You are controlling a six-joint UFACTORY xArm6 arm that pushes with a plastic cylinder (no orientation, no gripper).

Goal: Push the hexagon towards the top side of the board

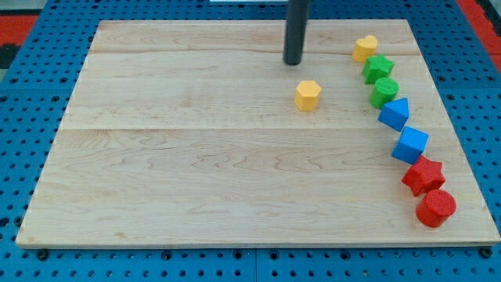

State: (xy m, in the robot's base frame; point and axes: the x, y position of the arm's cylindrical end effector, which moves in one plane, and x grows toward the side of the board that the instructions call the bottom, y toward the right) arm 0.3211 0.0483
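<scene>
Nearest the view's bottom, a red cylinder block (436, 208) sits at the lower right of the pale wooden board (196, 172), and from it a curved line of blocks climbs the right side: a red star block (423, 174), a blue cube block (410, 144), a blue wedge-like block (394, 113), two green blocks (384, 92) (378, 67) whose shapes I cannot make out surely, and a yellow heart-shaped block (364, 48) at the top end.

Well apart from that line, toward the board's middle and in its upper half, lies the yellow hexagon block (308, 95), the one to be moved. My tip (293, 62) (a plain dark rod, with nothing to open, close or hold) stands above the hexagon in the view and slightly to its left, near but not touching it.

That is the wrong side for the push, as I judge it. To drive the hexagon toward the view's top, my tip should first circle round it with a clear margin, come in below it, line up through its centre, then press straight upward; an off-centre contact would likely spin it or send it sideways toward the right-hand blocks
</scene>
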